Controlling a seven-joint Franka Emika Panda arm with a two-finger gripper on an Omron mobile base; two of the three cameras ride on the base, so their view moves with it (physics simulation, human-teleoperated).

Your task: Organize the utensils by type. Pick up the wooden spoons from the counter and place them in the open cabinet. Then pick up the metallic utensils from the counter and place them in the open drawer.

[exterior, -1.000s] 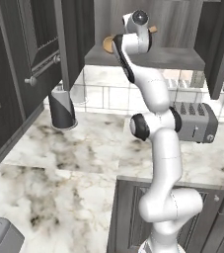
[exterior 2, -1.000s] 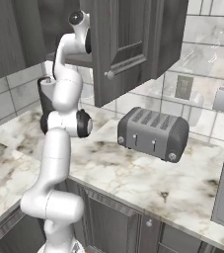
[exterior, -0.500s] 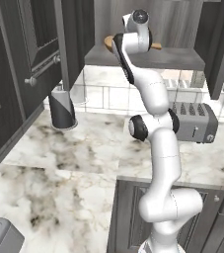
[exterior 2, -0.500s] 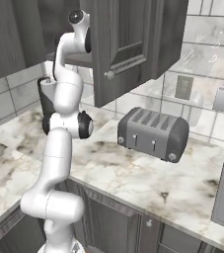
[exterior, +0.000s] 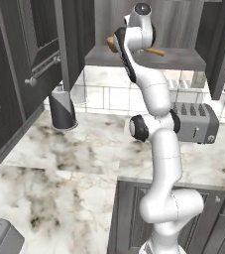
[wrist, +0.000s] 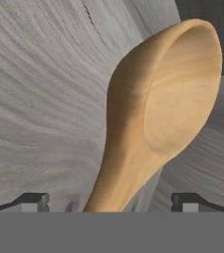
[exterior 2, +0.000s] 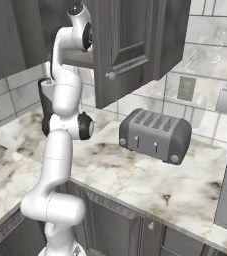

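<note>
A wooden spoon (wrist: 148,128) lies on the cabinet (exterior: 183,58) shelf (toaster (exterior: 196,123) on the counter (exterior: 84,149) below).

quick count from what's visible: one wooden spoon (wrist: 148,128), lying on the cabinet shelf (exterior: 183,59) up at 12 o'clock. one toaster (exterior 2: 155,135) on the marble surface (exterior: 84,158) at about 3 o'clock. one striped dark canister (exterior: 62,109) over at 9 o'clock. one robot arm (exterior: 158,149) with one gripper (wrist: 111,200).

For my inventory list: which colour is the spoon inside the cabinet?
Light tan wood, seen best in the hand view: wooden spoon on the grey shelf.
</note>
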